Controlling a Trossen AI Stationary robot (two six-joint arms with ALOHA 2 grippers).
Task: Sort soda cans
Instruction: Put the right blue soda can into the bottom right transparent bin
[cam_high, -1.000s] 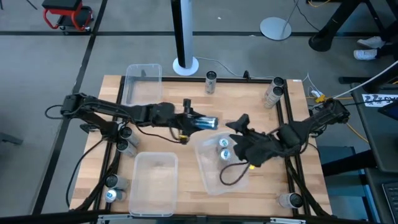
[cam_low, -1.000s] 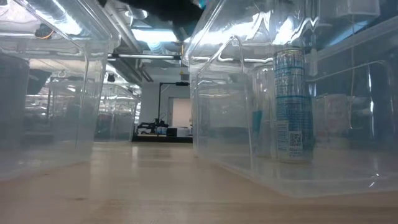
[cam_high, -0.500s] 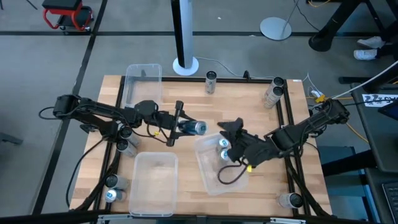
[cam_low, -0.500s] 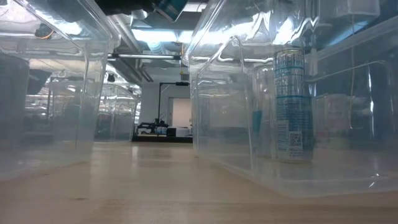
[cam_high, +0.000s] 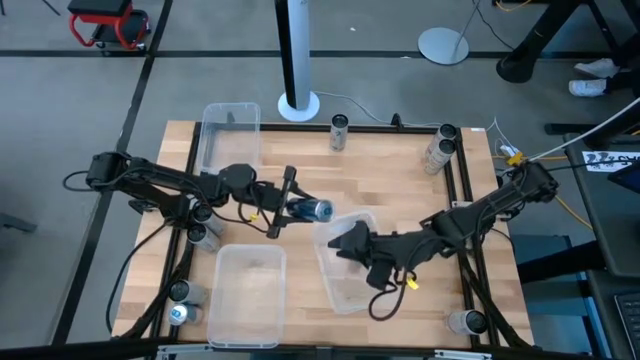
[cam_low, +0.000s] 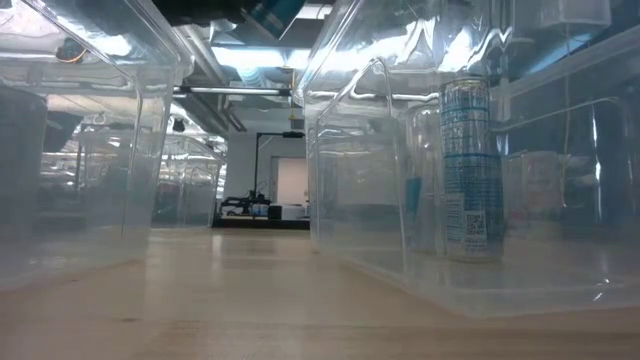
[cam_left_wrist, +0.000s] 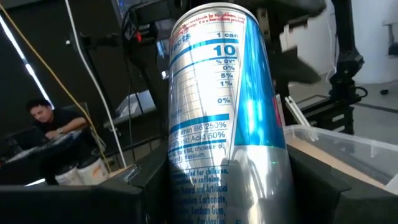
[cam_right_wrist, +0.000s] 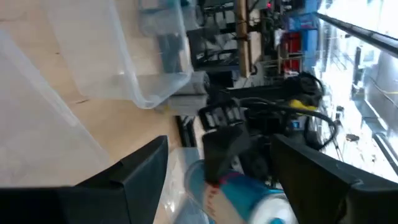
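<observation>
Left gripper (cam_high: 300, 208) is closed on a silver-and-blue can (cam_high: 313, 209), holding it on its side above the middle of the wooden table (cam_high: 390, 165), just left of the tilted clear bin (cam_high: 340, 290). In the left wrist view the held can (cam_left_wrist: 227, 118) fills the space between the two dark fingers (cam_left_wrist: 155, 186), its nutrition label facing the camera. In the low view the same can (cam_low: 272, 12) shows only as a blue edge at the top of the frame, under the dark gripper. Right gripper (cam_high: 345, 243) hangs over the tilted clear bin with its fingers spread and nothing between them; in the right wrist view its two dark fingers (cam_right_wrist: 134, 171) stand well apart, with the held can (cam_right_wrist: 249, 196) and the left arm visible beyond them. The low view shows one upright silver-and-blue can (cam_low: 470, 170) standing inside the tilted clear bin (cam_low: 400, 200). A second clear bin (cam_high: 245, 300) lies at the table's near left, and a third clear bin (cam_high: 228, 135) at the far left corner. Other cans stand around the table's edges: one at the far middle (cam_high: 339, 131), two at the far right corner (cam_high: 440, 148), two beside the left rail (cam_high: 203, 225), two at the near left corner (cam_high: 180, 303), and one at the near right corner (cam_high: 466, 321).
</observation>
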